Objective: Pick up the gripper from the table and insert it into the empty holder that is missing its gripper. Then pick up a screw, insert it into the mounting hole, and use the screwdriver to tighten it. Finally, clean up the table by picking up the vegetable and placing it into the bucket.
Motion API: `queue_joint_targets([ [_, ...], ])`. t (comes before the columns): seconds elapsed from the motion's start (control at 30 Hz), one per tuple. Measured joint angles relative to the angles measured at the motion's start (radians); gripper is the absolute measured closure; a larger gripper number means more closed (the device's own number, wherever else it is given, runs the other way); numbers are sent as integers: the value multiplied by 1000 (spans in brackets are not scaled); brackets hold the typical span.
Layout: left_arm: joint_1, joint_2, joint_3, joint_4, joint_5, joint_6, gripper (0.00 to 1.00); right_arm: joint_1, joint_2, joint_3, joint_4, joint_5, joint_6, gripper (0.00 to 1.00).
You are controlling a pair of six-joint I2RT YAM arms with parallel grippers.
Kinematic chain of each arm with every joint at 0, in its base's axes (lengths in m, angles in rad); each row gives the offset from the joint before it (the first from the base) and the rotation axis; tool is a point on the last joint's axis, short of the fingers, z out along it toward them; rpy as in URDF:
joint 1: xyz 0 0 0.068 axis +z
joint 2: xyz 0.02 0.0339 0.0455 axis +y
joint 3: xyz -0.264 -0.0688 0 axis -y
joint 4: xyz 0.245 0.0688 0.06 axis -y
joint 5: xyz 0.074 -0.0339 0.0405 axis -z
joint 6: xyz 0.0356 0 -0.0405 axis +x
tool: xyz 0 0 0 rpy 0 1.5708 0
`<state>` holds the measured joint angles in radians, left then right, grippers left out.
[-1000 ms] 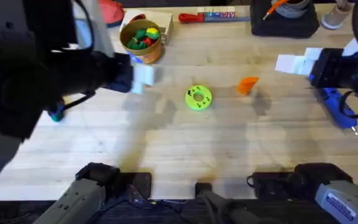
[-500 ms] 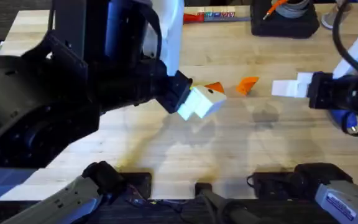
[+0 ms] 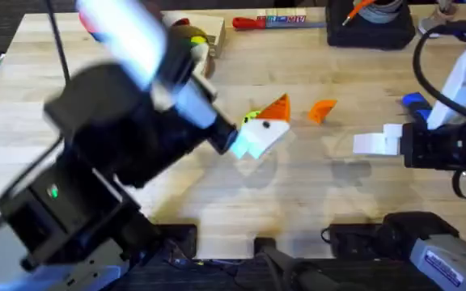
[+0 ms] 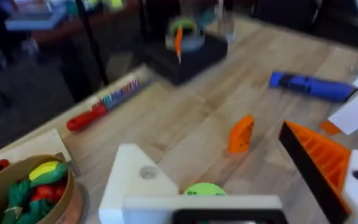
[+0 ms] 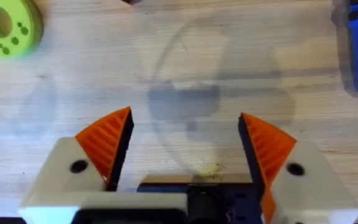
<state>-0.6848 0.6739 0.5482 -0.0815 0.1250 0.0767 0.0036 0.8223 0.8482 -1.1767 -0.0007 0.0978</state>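
We see the left arm reaching across the middle of the wooden table, large and blurred under the overhead camera. The left gripper hangs open above the lime-green disc. One of its fingers wears an orange ribbed pad. The other is a bare white block, the empty holder, and we judge the arm is held out here so this holder can be fitted. The loose orange pad that belongs in it sits on the table just beyond the left gripper, between it and the blue screwdriver. From the left wrist it seems to stand on an edge, not lie flat. From overhead its long axis runs slantwise, narrowing toward the far right, though we cannot be sure of the ribbed face. The right gripper hovers low over bare wood, jaws wide open and holding nothing, both its orange pads in place. It is near the loose pad, likely ready to fetch it. The bucket of toy food stands at the far left.
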Motion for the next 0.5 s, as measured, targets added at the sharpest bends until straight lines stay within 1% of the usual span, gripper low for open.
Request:
queue_joint_targets([
  [0.1, 9, -157, -170, 130, -9, 6, 14, 0, 0, 0, 0, 0, 0, 10],
  [0.17, 20, -244, -259, 175, -14, 6, 14, 0, 0, 0, 0, 0, 0, 10],
  [0.27, 40, -376, -373, 180, -16, 2, 14, 0, 0, 0, 0, 0, 0, 10],
  [0.33, 58, -452, -425, 178, -11, -2, 13, 0, 0, 0, 0, 0, 0, 10],
  [0.43, 105, -569, -492, 173, 20, -11, 14, 0, 0, 0, 0, 0, 0, 10],
  [0.5, 146, -640, -528, 152, 50, -37, 13, 0, 0, 0, 0, 0, 0, 10],
])
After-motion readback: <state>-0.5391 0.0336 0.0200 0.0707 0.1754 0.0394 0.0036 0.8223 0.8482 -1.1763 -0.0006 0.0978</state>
